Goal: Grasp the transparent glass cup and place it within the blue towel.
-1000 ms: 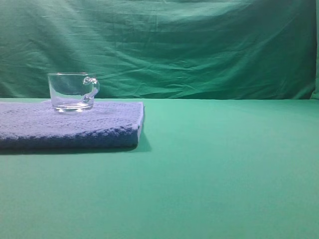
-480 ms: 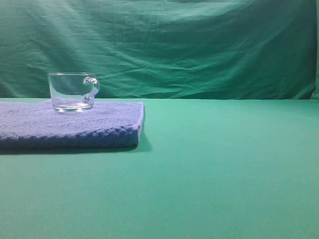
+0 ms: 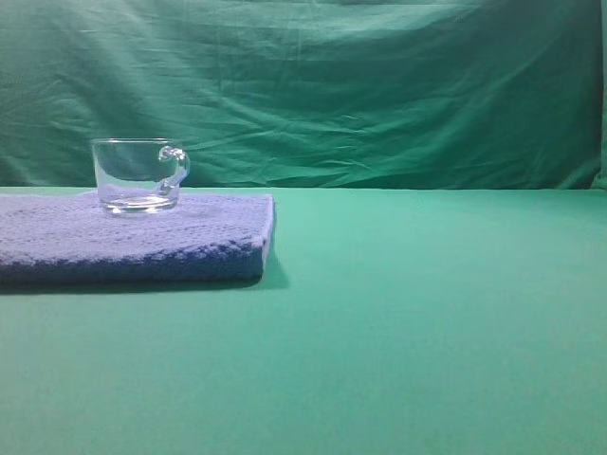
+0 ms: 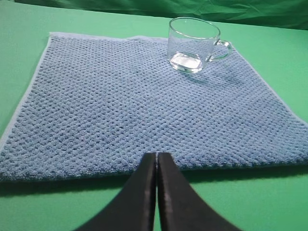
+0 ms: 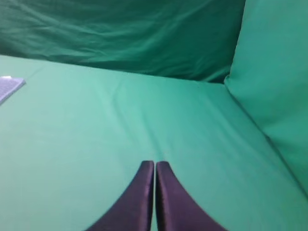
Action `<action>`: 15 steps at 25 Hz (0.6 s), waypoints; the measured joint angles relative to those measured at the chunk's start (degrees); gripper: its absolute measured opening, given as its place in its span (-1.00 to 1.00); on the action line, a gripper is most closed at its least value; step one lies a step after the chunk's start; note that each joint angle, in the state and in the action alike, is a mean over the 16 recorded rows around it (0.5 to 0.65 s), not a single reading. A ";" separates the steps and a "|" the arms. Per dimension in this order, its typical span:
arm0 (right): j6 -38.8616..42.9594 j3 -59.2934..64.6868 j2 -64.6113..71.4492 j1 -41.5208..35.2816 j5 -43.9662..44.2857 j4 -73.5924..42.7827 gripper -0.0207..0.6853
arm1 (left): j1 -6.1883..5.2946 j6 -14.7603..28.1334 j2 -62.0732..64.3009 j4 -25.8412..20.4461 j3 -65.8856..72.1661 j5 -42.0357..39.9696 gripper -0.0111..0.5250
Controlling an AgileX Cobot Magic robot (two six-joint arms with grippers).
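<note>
Ext high view: glass cup (image 3: 139, 175) upright on blue towel (image 3: 133, 237), toward the towel's far edge, handle pointing right. Towel lies flat at left of the green table (image 3: 408, 322); thick folded edge faces cam. No arms or grippers in this view.

L wrist cam adds more: left gripper (image 4: 157, 159) black, jaws pressed together tip to tip, nothing between them, sitting just off the towel's near edge, well apart from the cup (image 4: 193, 44). Waffle weave of the towel (image 4: 134, 106) is clear here, pale hem along the sides. Cup stands near the far right corner, empty, thick base.

R wrist cam: right gripper (image 5: 154, 166) also closed tight, holding nothing, over bare green cloth. Only a small corner of the towel (image 5: 9, 85) shows at far left; cup not seen here.

Surface: smooth green cloth. Backdrop (image 3: 313, 95): wrinkled darker green drape behind; a green side panel (image 5: 274, 72) shows at right in R wrist cam.
</note>
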 joint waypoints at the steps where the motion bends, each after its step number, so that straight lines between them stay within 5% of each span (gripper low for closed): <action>1: 0.01 0.63 -0.01 -0.14 0.12 0.00 -0.94 | 0.00 0.00 0.00 0.00 0.00 0.00 -0.96; 15: 0.29 3.24 -0.01 -0.48 2.43 0.00 -0.94 | 0.00 0.00 0.00 0.00 0.00 0.00 -0.96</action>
